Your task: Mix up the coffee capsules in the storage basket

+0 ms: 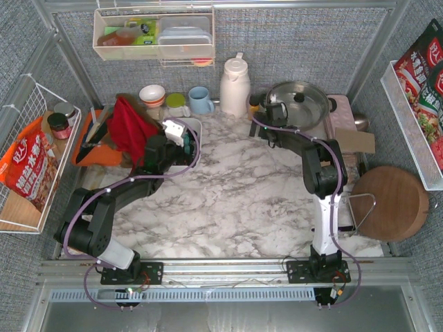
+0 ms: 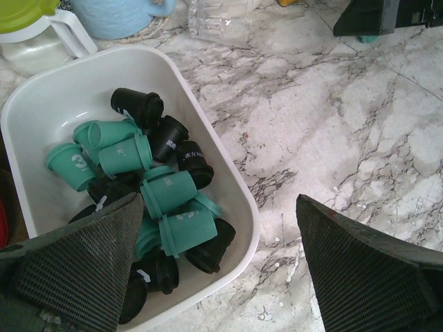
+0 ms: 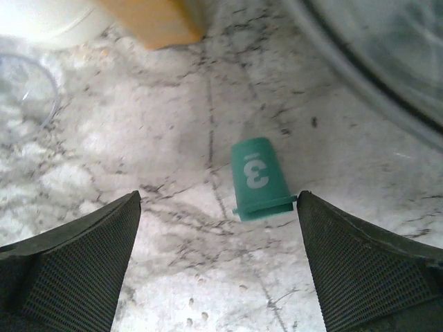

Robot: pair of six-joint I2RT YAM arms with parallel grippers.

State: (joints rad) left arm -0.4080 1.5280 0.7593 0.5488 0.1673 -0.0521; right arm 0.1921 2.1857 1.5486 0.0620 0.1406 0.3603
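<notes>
A single teal capsule (image 3: 259, 181), printed with a white "3", is seen lying on its side on the grey-veined marble tabletop (image 3: 138, 138). Its long axis runs nearly up and down the right wrist view, with the flanged mouth turned toward the bottom edge and the narrower closed end toward the top. It is flanked by the spread fingers of the right gripper (image 3: 218, 207), whose inner faces are covered in a black mesh-like texture. The flange lies just beside the finger at the right of that view.

The other coffee capsules (image 2: 169, 200), small tapered plastic cups in teal and black, are heaped in the storage basket (image 2: 232, 173), a glossy white tray with rounded corners and shallow walls. They lie on their sides and point every way. The left gripper (image 2: 216, 205) is held wide apart astride the basket's long wall, one finger over the heap and the other over bare marble. A blue mug (image 2: 118, 14) is seen just beyond the basket's far end.
</notes>
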